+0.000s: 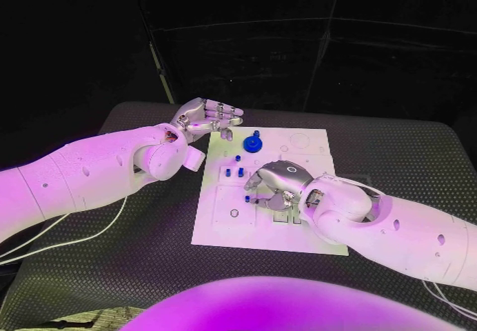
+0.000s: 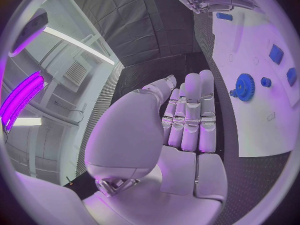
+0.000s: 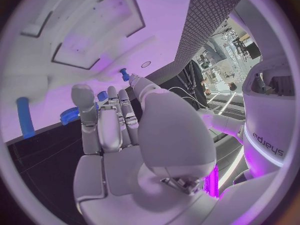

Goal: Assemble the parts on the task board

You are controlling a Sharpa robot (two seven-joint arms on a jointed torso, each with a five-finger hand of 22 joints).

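The white task board [image 1: 224, 231] lies mid-table. A blue gear [image 1: 254, 144] [image 2: 245, 87] sits near its far edge, with small blue parts [image 1: 234, 171] [image 2: 275, 54] a little nearer to me. My right hand [image 1: 278, 183] hovers low over the board's middle, fingers pointing down. A small blue part [image 1: 249, 198] [image 3: 124, 75] sits at its thumb tip and is not pinched against a finger. My left hand [image 1: 204, 117] [image 2: 187, 120] hangs off the board's far left corner, fingers side by side and holding nothing. It is apart from the gear.
Rectangular recesses [image 1: 288, 217] in the board lie partly under my right wrist. White cables [image 1: 80, 234] trail across the black table [image 1: 398, 152] below my left arm. Bare board surface shows at the near left corner.
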